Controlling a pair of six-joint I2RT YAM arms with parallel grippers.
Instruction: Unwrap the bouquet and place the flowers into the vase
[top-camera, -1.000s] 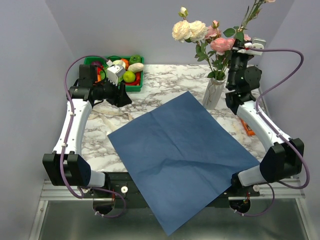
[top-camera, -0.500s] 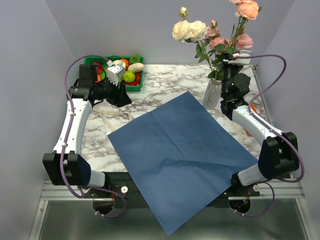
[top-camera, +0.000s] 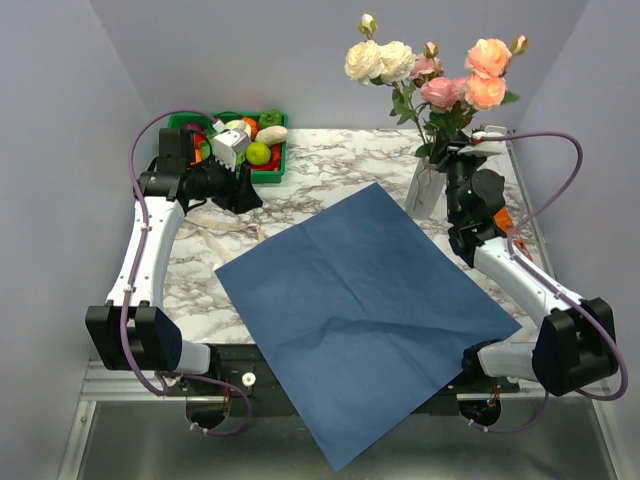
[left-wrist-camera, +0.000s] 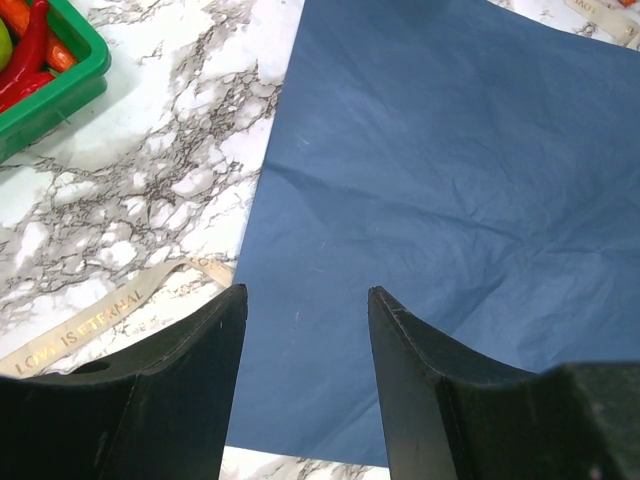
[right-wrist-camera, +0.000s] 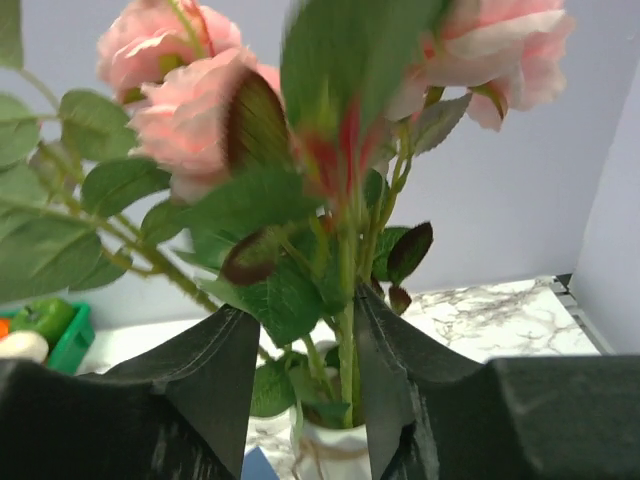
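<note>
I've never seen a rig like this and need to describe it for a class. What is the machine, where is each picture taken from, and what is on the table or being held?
These are two robot arms bolted at the near edge of a marble table, each ending in a two-finger gripper. The wide picture comes from a fixed camera above and behind them. The other two come from cameras on the wrists, so the dark shapes at the bottom are each gripper's own fingers. On the table lie a blue paper sheet, a beige ribbon and a green crate of toy vegetables. The vase stands at the far right with the roses in it. The left gripper hangs open over the sheet, holding nothing. The right gripper is at the vase, fingers apart around a green stem, seemingly not pinching it.
</note>
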